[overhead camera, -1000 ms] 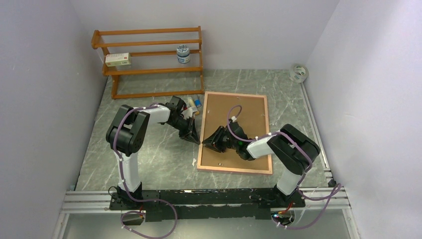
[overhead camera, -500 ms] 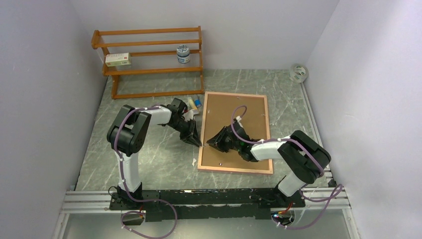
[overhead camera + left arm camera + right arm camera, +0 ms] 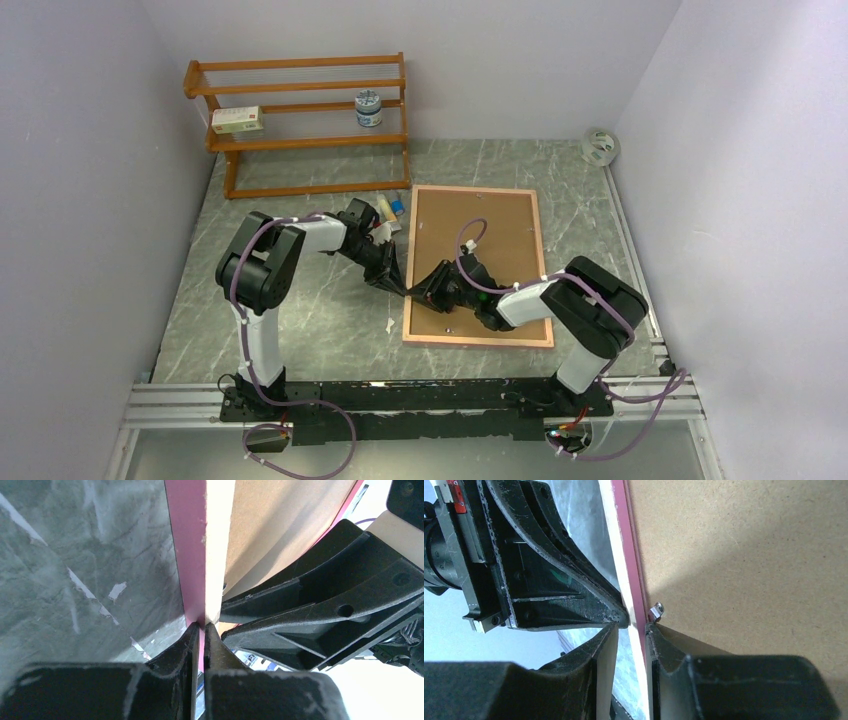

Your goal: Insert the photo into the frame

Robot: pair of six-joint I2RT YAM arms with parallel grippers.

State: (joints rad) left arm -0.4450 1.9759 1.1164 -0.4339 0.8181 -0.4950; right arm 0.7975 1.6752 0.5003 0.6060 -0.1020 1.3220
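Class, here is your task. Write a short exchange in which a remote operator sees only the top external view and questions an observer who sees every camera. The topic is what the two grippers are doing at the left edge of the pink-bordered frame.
Operator: From above, both grippers meet at the left edge of the large pink-bordered picture frame. Does the left gripper hold it?
Observer: No. The left wrist view shows its fingertips closed together against the thin pink rim.
Operator: And the right gripper?
Observer: Its fingers straddle that rim, one over the brown hardboard backing sheet and one outside the frame. Whether they squeeze is unclear.
Operator: Anything near its tips?
Observer: A small metal tab sits beside the inner fingertip.
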